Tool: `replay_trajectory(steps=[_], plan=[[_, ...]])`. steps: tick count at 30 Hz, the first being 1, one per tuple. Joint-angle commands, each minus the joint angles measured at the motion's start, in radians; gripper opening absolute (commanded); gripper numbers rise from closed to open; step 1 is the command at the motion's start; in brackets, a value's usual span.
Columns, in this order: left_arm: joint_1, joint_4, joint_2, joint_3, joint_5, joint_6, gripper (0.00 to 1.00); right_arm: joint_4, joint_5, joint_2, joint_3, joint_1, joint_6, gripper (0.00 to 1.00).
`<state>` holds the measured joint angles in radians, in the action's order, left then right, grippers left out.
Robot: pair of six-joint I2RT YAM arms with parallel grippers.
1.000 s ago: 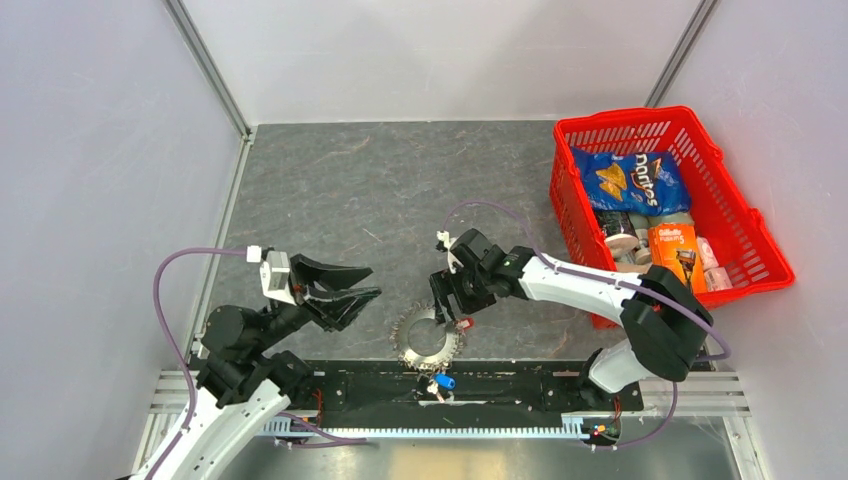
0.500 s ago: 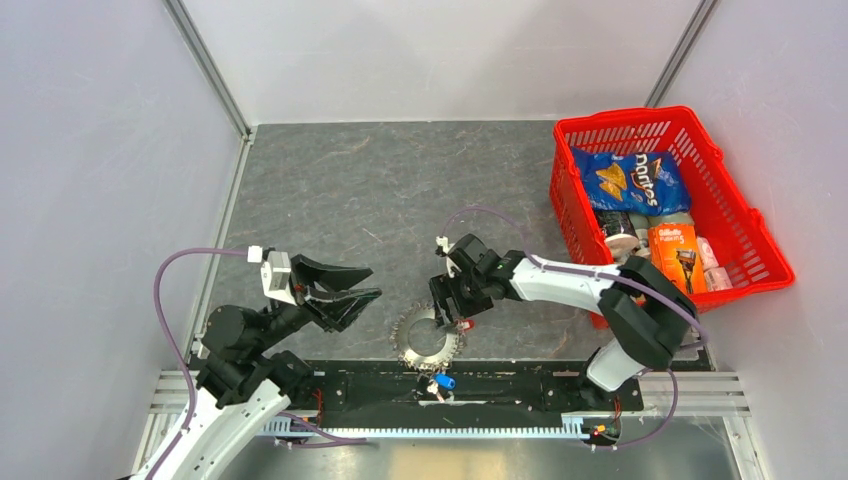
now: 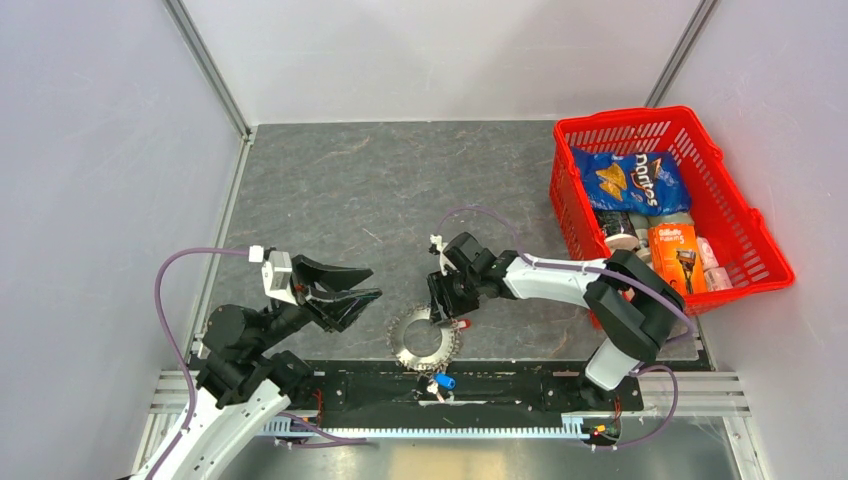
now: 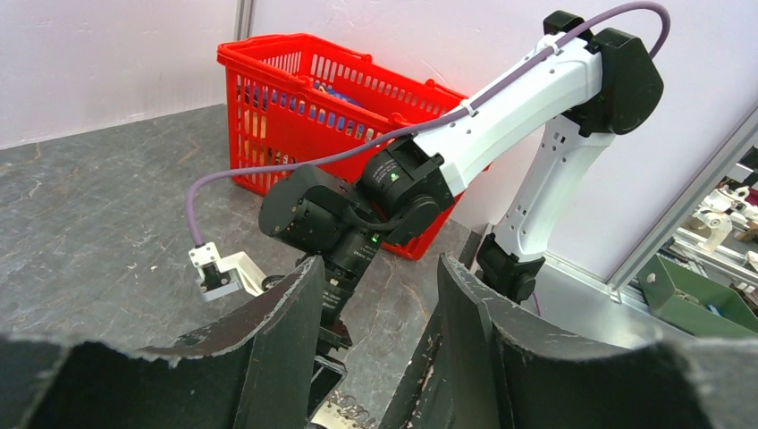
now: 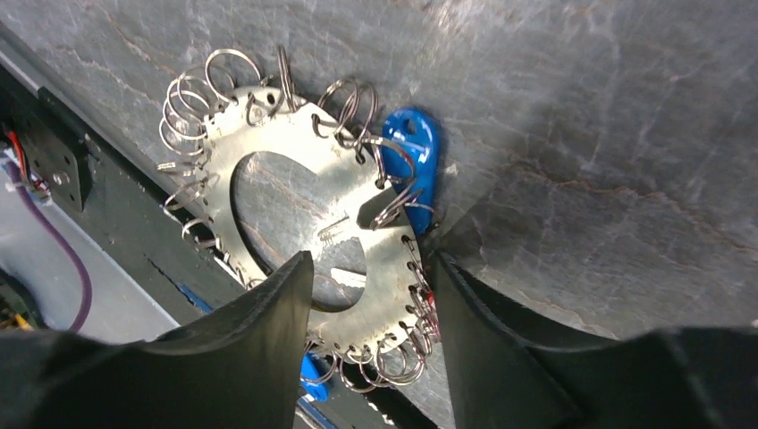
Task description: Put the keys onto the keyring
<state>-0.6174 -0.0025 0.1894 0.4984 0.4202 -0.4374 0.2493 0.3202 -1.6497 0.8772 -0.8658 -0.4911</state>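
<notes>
Right gripper [image 5: 369, 264]: jaws part-way apart, set down astride the toothed rim of the keyring [image 5: 308, 147], one finger on the hole side and one just outside the rim. I see nothing clamped between them. A red tag [image 3: 465, 323] sits at the rim against the outer finger. I judge the jaws are placed here to grip the keyring itself by its rim. A blue-tagged key [image 5: 413, 156] lies against the rim further round, touching the loops; I cannot tell whether it is threaded. Another blue-tagged key [image 3: 443, 381] lies apart, on the near side of the keyring. The keyring itself lies flat on the table [image 3: 350, 180]. The right arm reaches in low from the right of the keyring, wrist pitched down. Left gripper [image 3: 372, 282]: jaws half open and empty, held above the table to the left of the keyring, arm folded, apparently on standby
</notes>
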Motion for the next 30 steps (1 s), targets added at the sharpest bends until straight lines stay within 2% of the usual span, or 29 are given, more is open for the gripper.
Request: replay_trajectory(steps=[1, 10, 12, 13, 14, 21, 30], plan=[[0.002, 0.009, -0.005, 0.029, 0.008, -0.003, 0.57, -0.077, 0.073, 0.003, -0.044, 0.011, -0.036, 0.55], [0.002, 0.010, -0.016, 0.024, 0.005, -0.006, 0.57, -0.212, 0.206, -0.002, -0.099, 0.031, -0.113, 0.28], [0.002, 0.010, -0.016, 0.024, 0.006, -0.005, 0.57, -0.241, 0.224, -0.009, -0.105, 0.035, -0.137, 0.17], [0.002, 0.010, -0.016, 0.025, 0.006, -0.006, 0.57, -0.282, 0.224, -0.011, -0.108, 0.036, -0.148, 0.02], [0.002, 0.010, -0.016, 0.024, 0.006, -0.006, 0.57, -0.302, 0.220, -0.010, -0.112, 0.038, -0.163, 0.00], [0.002, 0.009, -0.012, 0.026, 0.007, -0.003, 0.57, -0.436, 0.209, 0.059, -0.151, 0.078, -0.256, 0.00], [0.002, 0.012, -0.008, 0.025, 0.008, -0.004, 0.57, -0.326, 0.108, 0.208, -0.067, 0.174, -0.249, 0.00]])
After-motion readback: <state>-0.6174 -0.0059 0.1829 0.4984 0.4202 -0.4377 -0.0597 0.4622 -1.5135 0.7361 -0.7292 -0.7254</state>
